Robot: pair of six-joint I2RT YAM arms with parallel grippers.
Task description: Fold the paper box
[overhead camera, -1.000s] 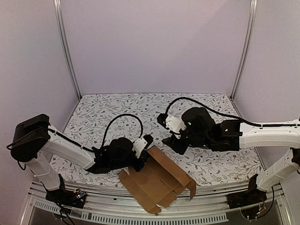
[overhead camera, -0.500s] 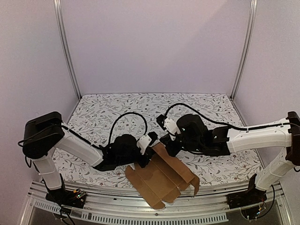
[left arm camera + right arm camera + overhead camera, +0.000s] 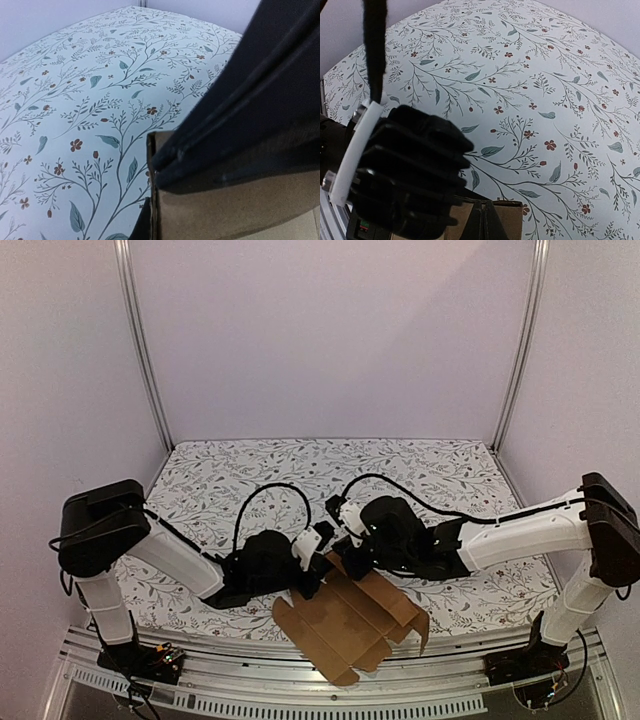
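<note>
You have open table (image 3: 430,465) across the back; up front the box (image 3: 345,630), left gripper (image 3: 316,580) and right gripper (image 3: 340,562) crowd the middle.

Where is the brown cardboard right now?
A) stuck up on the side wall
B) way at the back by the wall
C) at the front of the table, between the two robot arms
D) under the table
C: the paper box sits at the near edge of the table, with the left pincer and the right pincer meeting at its far corner.
</note>
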